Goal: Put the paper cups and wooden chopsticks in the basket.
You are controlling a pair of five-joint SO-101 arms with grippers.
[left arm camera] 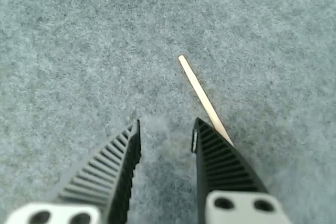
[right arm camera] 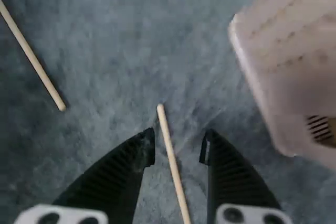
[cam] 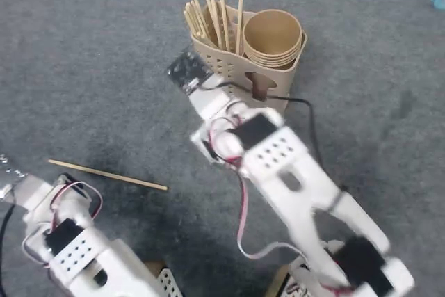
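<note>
R end effector [right arm camera: 177, 142] is opening above a chopstick [right arm camera: 170, 150] lying on the desk [right arm camera: 105, 35], near the basket [right arm camera: 283, 51]. L end effector [left arm camera: 165, 132] is open too. The chopstick could be rolled away if it's pinched crooked.

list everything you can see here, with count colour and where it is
basket: 1, beige, far middle of the carpet
paper cups: one stack, tan, in the basket
chopsticks in basket: a bunch, pale wood, upright beside the cups
loose chopsticks: 2, pale wood, on the carpet, one in the open, one near the basket
carpet: 1, grey
cable: 1, black, by the basket
left gripper: black, open
right gripper: black, open, above a chopstick
</note>
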